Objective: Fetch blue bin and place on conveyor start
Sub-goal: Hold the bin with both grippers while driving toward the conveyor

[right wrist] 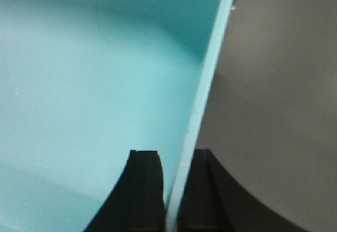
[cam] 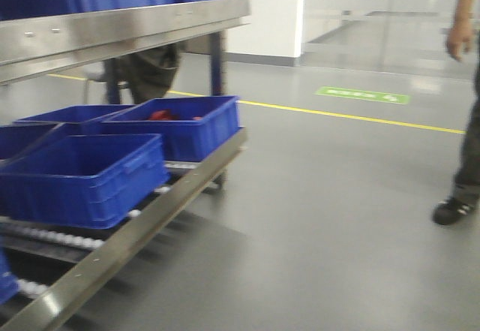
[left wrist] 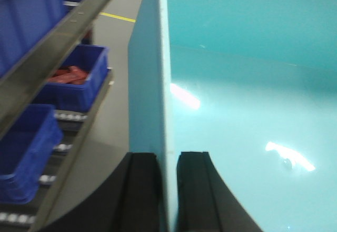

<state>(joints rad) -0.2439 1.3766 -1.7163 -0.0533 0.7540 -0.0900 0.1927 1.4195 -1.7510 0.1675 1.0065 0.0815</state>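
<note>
Up close at the bottom of the left wrist view, got the left gripper with its black fingers nearly closed, clamped on the thin side wall of the blue bin, one finger outside and one inside. Same deal in the right wrist view: right gripper squeezed onto another wall of it, bottom centre of frame. So, pale turquoise tub held between both arms, glare spots on its glossy inside. Over on the left of the front view, seeing dark blue bins sitting on a roller track under a steel shelf rail, with red parts lying in the right-hand one. Around all that: smooth grey floor, yellow line, green floor marking, plus a person's leg and black shoe at the right edge.
</note>
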